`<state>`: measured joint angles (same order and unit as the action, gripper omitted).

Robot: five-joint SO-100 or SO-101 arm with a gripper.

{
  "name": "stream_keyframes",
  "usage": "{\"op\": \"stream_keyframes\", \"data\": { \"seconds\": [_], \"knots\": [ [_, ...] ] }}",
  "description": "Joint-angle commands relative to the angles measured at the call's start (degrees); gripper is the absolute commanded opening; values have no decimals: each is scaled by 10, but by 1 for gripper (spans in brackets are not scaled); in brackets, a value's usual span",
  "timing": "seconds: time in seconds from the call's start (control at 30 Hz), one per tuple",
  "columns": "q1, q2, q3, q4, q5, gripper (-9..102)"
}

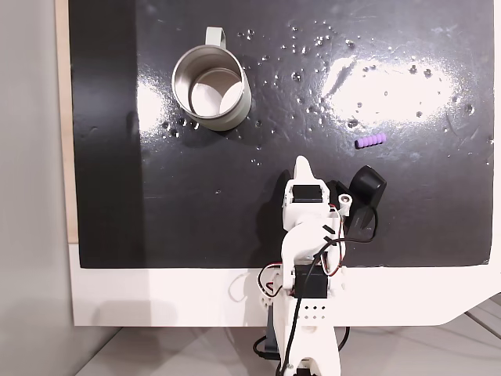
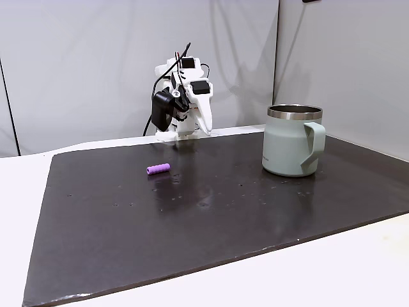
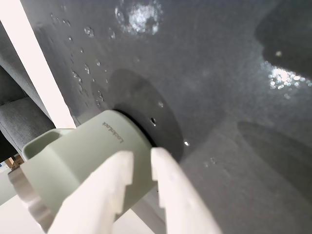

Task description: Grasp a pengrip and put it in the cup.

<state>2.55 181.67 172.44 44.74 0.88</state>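
Pengrip (image 1: pixel 369 142) first: the little purple ribbed tube lies on its side on the dark mat (image 1: pixel 407 219), off to the right of the gripper (image 1: pixel 303 164) and a bit beyond its tip in the fixed view from above, well apart from it. From the low fixed view it (image 2: pixel 158 169) sits alone on the mat (image 2: pixel 211 230), nearer the camera than the gripper (image 2: pixel 207 130) and to its left, touching nothing but the mat.

The gripper is empty. In the wrist view its two white fingers (image 3: pixel 165 183) stand close together with a narrow gap between the tips and nothing in that gap. It hangs low over the mat, tips pointing down and forward toward the mat's middle.

The cup (image 1: pixel 211 88) stands upright on the mat, beyond the gripper and to its left in the view from above, its loop handle on the far side. In the low fixed view the cup (image 2: pixel 293 141) is to the gripper's right, handle toward the camera. The wrist view shows the cup's pale green wall (image 3: pixel 87 161) just behind the fingertips.

Water-like droplets (image 1: pixel 313 43) speckle the shiny mat past the gripper. A black camera (image 1: pixel 365 190) is mounted beside the arm.
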Motion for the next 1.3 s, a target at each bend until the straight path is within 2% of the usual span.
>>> {"op": "stream_keyframes", "data": {
  "seconds": [0.0,0.37,0.5,0.67,0.8,1.03,1.27],
  "knots": [
    [-6,4,-4,-17,-12,0],
    [-7,4,-4,-15,-13,0],
    [4,4,-49,47,-46,1],
    [43,4,-145,133,-90,22],
    [62,-6,-230,194,-146,26],
    [125,-170,-413,273,-192,30],
    [183,-353,-536,297,-237,31]
  ]
}}
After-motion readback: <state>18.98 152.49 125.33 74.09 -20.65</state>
